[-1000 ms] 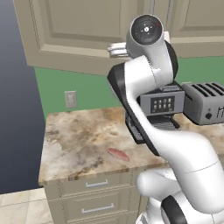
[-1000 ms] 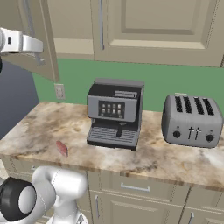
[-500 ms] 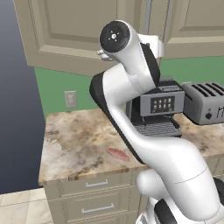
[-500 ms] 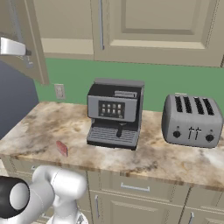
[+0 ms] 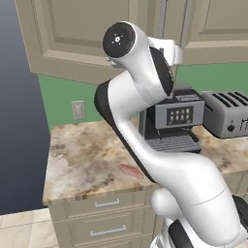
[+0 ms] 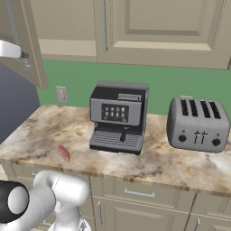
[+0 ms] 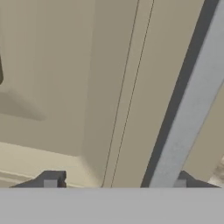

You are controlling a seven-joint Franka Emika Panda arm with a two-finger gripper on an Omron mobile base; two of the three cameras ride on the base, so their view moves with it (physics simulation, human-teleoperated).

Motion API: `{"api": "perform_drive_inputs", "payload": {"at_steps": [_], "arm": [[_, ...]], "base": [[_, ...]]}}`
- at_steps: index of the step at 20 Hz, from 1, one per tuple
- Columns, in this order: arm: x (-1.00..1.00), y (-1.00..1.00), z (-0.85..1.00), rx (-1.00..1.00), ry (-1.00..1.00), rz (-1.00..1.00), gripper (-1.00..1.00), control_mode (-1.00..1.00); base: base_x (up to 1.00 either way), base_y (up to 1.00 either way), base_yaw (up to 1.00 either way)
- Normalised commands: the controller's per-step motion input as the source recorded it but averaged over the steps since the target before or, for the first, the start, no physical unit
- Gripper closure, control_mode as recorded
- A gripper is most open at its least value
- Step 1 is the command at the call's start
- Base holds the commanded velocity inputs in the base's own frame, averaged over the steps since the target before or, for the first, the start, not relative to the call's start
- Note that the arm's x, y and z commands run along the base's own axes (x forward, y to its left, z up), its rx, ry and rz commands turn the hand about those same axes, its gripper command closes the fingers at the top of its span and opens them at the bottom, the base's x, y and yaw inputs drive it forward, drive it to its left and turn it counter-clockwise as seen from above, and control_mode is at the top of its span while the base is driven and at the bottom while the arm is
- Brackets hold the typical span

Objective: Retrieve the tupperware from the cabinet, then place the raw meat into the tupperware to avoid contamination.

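Observation:
The cabinet (image 6: pixel 153 27) hangs above the counter, and its left door (image 6: pixel 28 49) stands swung out. In the hand view my gripper (image 7: pixel 116 181) is open, its fingertips (image 7: pixel 50 180) set wide apart against the door (image 7: pixel 65 87). The door's silver bar handle (image 7: pixel 188 109) runs between them, close to the right fingertip and not clamped. The raw meat (image 5: pixel 130 169) (image 6: pixel 63 152) lies flat on the marble counter near its front edge, left of the coffee machine. The tupperware is out of view.
A coffee machine (image 6: pixel 118 117) (image 5: pixel 174 121) and a grey toaster (image 6: pixel 198 124) stand on the counter (image 6: pixel 180 162). A wall outlet (image 6: pixel 61 94) sits on the green backsplash. Drawers (image 5: pixel 106 218) run below. The counter ends at the left beside dark open space.
The arm swung left and the cabinet door came further open with it. The jaws then spread wide and let go of the handle.

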Motion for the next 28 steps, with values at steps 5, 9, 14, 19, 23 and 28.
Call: {"api": "perform_drive_inputs", "payload": {"at_steps": [5,9,14,19,23,28], "arm": [[-0.45,0.0,0.08,0.0,0.0,-0.05,-1.0,-1.0],[-0.67,-0.12,0.1,0.02,0.02,-0.08,-1.0,-1.0],[-0.83,-0.56,0.0,0.2,0.02,-0.06,-1.0,-1.0],[-0.94,-0.33,0.02,0.2,-0.04,0.07,-1.0,-1.0],[-0.29,-0.67,-0.04,0.29,-0.01,0.05,-1.0,-1.0],[0.28,-0.71,-0.09,0.46,0.09,0.0,-1.0,-1.0]], "base": [[0.0,0.0,0.0],[0.0,0.0,0.0],[0.0,0.0,0.0],[0.0,0.0,0.0],[0.0,0.0,0.0],[0.0,0.0,0.0]]}}
